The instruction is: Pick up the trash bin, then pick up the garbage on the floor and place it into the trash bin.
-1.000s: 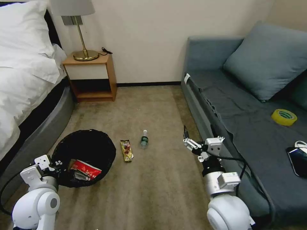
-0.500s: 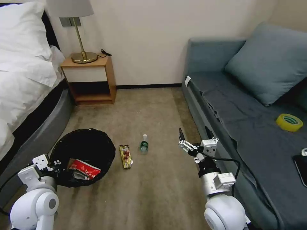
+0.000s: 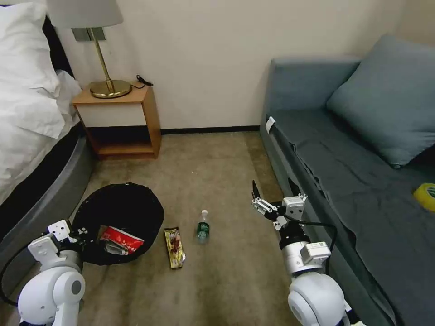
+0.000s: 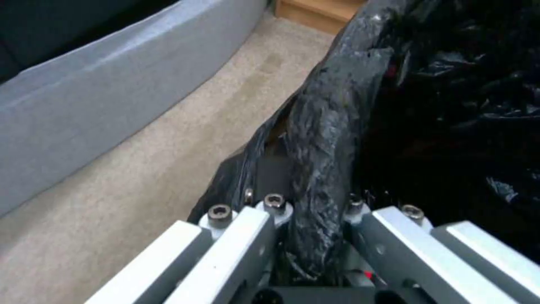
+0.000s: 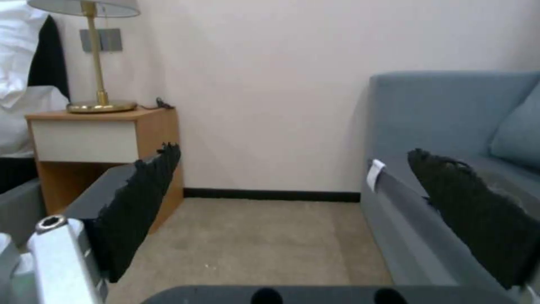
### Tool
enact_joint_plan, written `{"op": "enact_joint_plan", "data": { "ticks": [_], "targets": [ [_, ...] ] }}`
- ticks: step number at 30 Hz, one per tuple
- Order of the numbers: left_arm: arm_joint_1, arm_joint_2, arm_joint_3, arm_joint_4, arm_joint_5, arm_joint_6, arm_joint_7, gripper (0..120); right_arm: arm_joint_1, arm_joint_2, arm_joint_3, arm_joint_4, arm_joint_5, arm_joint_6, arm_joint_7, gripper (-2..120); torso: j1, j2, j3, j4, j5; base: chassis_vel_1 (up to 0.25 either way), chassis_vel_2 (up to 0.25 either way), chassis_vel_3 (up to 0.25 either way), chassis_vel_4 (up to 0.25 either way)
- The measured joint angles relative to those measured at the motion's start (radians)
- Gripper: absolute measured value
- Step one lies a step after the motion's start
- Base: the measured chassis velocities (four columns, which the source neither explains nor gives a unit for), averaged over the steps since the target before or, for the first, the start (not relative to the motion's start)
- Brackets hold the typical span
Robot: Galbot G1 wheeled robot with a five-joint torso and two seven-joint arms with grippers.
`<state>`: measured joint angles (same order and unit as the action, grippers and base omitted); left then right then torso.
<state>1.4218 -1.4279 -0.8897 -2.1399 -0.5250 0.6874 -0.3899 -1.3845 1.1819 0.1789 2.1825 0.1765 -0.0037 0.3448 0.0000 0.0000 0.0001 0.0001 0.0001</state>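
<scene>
The trash bin (image 3: 118, 213), lined with a black bag, hangs low at my left, and my left gripper (image 3: 79, 233) is shut on its near rim. The left wrist view shows the bag-covered rim (image 4: 320, 139) pinched between that gripper's (image 4: 311, 207) fingers. A red-and-white packet (image 3: 121, 239) lies inside the bin. On the floor (image 3: 217, 172), just right of the bin, lie a dark brown-yellow snack wrapper (image 3: 174, 246) and a small clear bottle (image 3: 203, 229) with a green label. My right gripper (image 3: 273, 189) is open above the carpet beside the sofa, to the right of the bottle, with nothing between its fingers (image 5: 141, 198).
A bed (image 3: 31, 136) lines the left side. A wooden nightstand (image 3: 118, 120) with a brass lamp (image 3: 102, 68) stands against the back wall. A grey-blue sofa (image 3: 353, 172) runs along the right, with a yellow tape roll (image 3: 426, 195) on its seat. Carpet lies open between them.
The whole picture has shifted, so the camera moved. The wrapper and bottle now sit lower and nearer in the head view. The left gripper still holds the bin; the right one stays open.
</scene>
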Motion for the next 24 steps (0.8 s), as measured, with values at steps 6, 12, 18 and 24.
{"op": "enact_joint_plan", "data": {
  "ticks": [6,12,18,24],
  "targets": [
    [-0.004,0.008,0.000,0.010,-0.001,-0.001,0.000,2,0.038,-0.018,-0.018,-0.015,0.022,0.006,-0.030,100,0.000,0.000,0.000,-0.0002,-0.0001,-0.069,0.060,0.050,-0.062],
    [0.003,0.024,-0.002,0.037,0.006,-0.013,0.009,2,0.152,-0.055,-0.072,-0.069,0.066,-0.038,-0.058,100,0.000,0.000,0.000,0.0000,-0.0002,0.000,0.000,0.000,0.000],
    [0.012,0.041,-0.006,0.048,0.016,-0.030,0.036,2,0.234,-0.060,-0.137,-0.112,0.121,-0.086,-0.053,100,0.000,0.000,0.000,-0.0001,-0.0003,0.000,0.000,0.000,0.000],
    [0.014,0.053,-0.013,0.048,0.021,-0.033,0.047,2,0.286,-0.060,-0.189,-0.137,0.189,-0.144,-0.013,100,0.000,0.000,0.000,-0.0001,-0.0002,0.000,0.000,0.000,0.000]
  ]
}}
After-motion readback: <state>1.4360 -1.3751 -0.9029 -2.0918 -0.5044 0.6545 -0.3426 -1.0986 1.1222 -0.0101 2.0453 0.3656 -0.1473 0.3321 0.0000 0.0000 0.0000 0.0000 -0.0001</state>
